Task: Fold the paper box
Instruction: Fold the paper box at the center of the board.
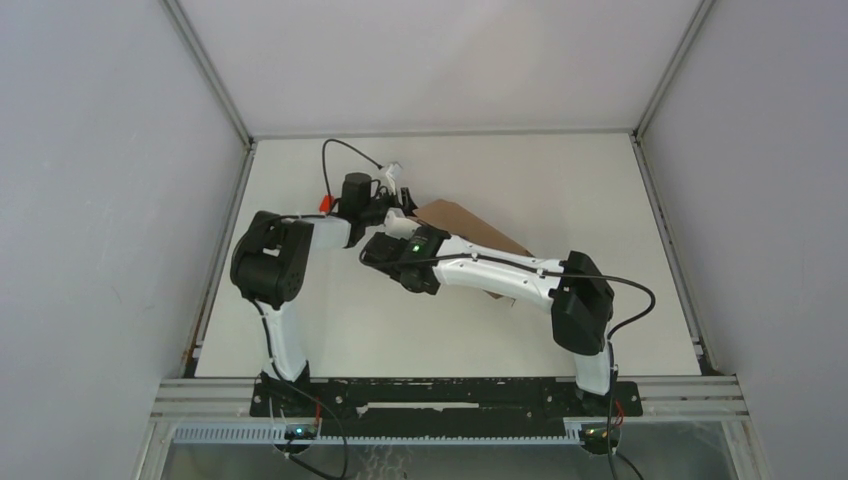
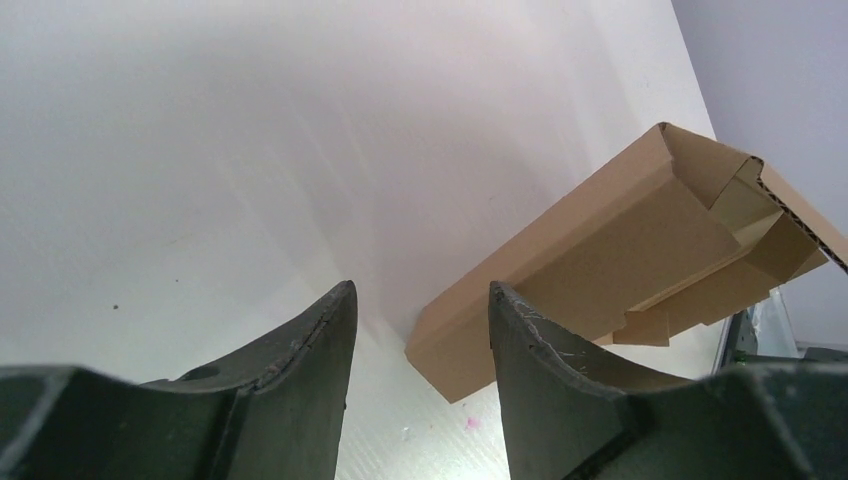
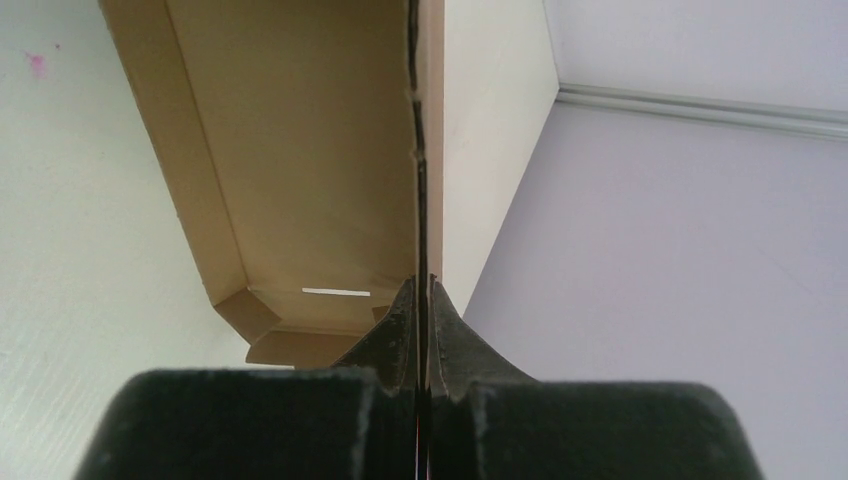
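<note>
Pinching paper box wall mid-tabletop, right gripper jaws clamped on the cardboard. Left gripper hovering just beside, jaws apart, empty. Probably needing steady pinch while nudging flap inward.

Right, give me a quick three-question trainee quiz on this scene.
1. True or false: the right jaws are shut on a thin panel of the paper box.
2. Which jaws stand open with nothing between them? A left, B right.
3. Fill in: the small mark on the table near the box is ____.
Key: 1 true; 2 A; 3 pink.
</note>
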`<state>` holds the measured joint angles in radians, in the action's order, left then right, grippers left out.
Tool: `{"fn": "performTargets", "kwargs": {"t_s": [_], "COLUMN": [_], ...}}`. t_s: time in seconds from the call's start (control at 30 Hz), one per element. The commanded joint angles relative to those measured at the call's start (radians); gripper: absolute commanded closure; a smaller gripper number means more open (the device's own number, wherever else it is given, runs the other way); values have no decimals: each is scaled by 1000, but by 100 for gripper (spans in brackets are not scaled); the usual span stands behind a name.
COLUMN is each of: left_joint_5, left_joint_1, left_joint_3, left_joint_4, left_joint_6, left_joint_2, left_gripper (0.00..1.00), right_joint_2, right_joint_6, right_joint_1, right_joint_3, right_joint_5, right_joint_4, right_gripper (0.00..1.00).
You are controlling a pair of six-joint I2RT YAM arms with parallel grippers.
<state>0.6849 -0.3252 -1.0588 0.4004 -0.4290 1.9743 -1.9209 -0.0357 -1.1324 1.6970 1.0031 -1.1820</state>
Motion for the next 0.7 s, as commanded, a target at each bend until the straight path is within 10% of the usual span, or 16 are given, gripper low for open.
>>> {"fn": "performTargets", "kwargs": {"t_s": [0.0, 0.67], "left_joint_5": [35, 56], "left_joint_1": [2, -3], "left_joint_3": [28, 171], "left_joint_4": [96, 467], "left_joint_6": [-7, -155], "left_joint_2": [-35, -17], "left_gripper": [43, 42], "right_joint_2": [-9, -78], "right_joint_6": [17, 29], "right_joint_1": [-23, -72], "right_joint_3": [16, 53], "right_joint_5": [67, 167], "right_joint_4": [16, -14], "right_gripper": [100, 100]}}
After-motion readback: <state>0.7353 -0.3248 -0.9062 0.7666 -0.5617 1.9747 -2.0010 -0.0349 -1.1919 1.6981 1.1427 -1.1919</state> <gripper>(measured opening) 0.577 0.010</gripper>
